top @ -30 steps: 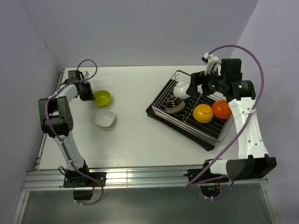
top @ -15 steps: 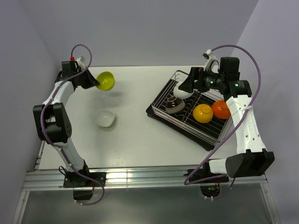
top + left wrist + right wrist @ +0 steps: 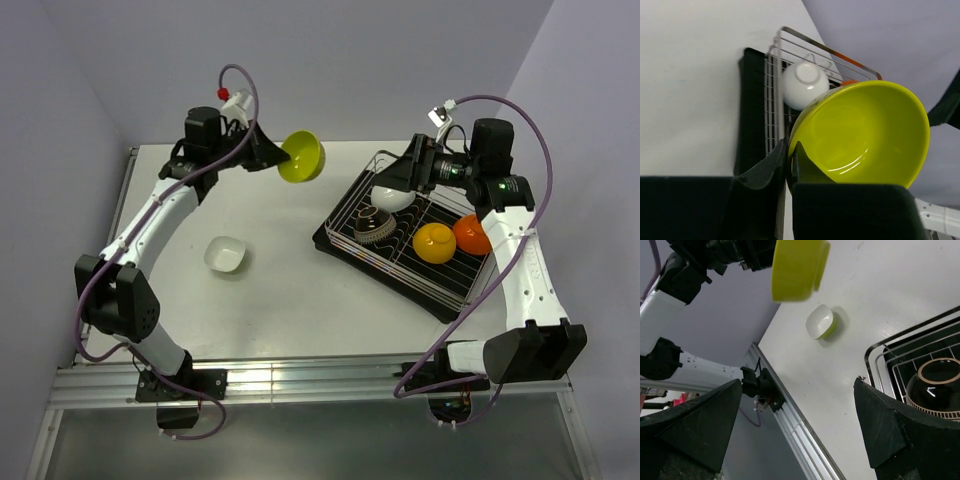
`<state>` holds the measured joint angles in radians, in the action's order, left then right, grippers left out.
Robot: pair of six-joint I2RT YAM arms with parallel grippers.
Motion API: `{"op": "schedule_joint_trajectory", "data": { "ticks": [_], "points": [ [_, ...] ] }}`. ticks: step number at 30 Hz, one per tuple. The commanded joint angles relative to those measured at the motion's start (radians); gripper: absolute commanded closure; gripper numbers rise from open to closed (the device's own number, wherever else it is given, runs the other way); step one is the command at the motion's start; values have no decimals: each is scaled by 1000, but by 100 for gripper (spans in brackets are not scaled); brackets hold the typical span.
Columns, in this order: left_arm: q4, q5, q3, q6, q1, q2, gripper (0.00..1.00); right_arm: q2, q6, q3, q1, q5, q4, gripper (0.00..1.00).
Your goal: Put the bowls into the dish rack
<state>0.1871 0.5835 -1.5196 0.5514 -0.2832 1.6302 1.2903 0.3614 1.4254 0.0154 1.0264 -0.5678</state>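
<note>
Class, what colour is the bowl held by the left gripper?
Lime green bowl, clearest in left wrist view.

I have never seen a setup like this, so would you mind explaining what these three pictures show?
These are two robot arms bolted at the near edge of a white table, each ending in a two-finger gripper. The overhead picture looks down from behind them; the other two come from cameras on each wrist. The left gripper is shut on the rim of a lime green round bowl, held up in the air. The right gripper is open and empty, above the silver wire dish rack on its black tray. In the rack sit a white bowl, a dark ribbed bowl, a yellow-orange bowl and an orange bowl. One small white bowl lies alone on the table.
</note>
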Motion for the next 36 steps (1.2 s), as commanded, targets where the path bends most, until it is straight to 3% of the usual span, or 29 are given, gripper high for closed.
{"op": "schedule_joint_trajectory", "data": {
  "ticks": [1, 12, 34, 36],
  "points": [
    [-35, 27, -94, 56, -68, -6, 100, -19, 65, 38, 21, 49, 92, 0],
    [-67, 22, -116, 91, -218, 31, 100, -2, 114, 6, 113, -9, 123, 0],
    [-126, 64, -51, 127, -254, -6, 100, 67, 226, -17, 153, -5, 201, 0],
    [-126, 62, -51, 128, -257, -6, 100, 73, 232, -16, 153, 3, 210, 4]
  ]
}}
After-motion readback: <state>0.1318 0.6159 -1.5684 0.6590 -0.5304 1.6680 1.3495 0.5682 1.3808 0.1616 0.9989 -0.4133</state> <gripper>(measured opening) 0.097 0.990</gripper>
